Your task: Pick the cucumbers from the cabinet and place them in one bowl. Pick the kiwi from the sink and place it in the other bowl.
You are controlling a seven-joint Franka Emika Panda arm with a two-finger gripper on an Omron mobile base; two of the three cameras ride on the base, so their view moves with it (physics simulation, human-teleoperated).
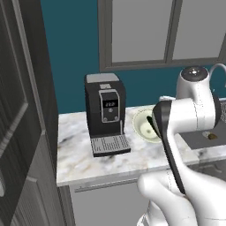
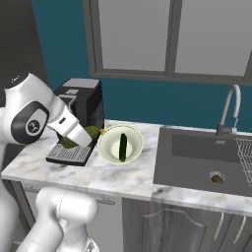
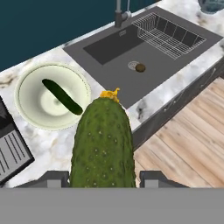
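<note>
My gripper (image 3: 105, 178) is shut on a fat, bumpy green cucumber (image 3: 103, 144) that stands up between the two finger tips. In the right base view the gripper (image 2: 81, 138) holds this cucumber (image 2: 88, 133) just left of the cream bowl (image 2: 106, 140), in front of the coffee machine. A second, slim dark cucumber (image 3: 62, 96) lies inside the cream bowl (image 3: 26, 83). The kiwi (image 3: 140, 67) rests by the drain of the dark sink (image 3: 109, 43). A blue bowl (image 3: 213, 4) peeks in at the counter's far corner. The grey cabinet door (image 1: 22, 132) stands at the left.
A black coffee machine (image 1: 103, 112) with a drip tray sits on the marble counter (image 1: 110, 163) left of the cream bowl (image 1: 139, 121). A chrome tap (image 2: 229, 110) and a wire rack (image 3: 168, 33) belong to the sink. Wooden floor (image 3: 192, 144) lies below the counter edge.
</note>
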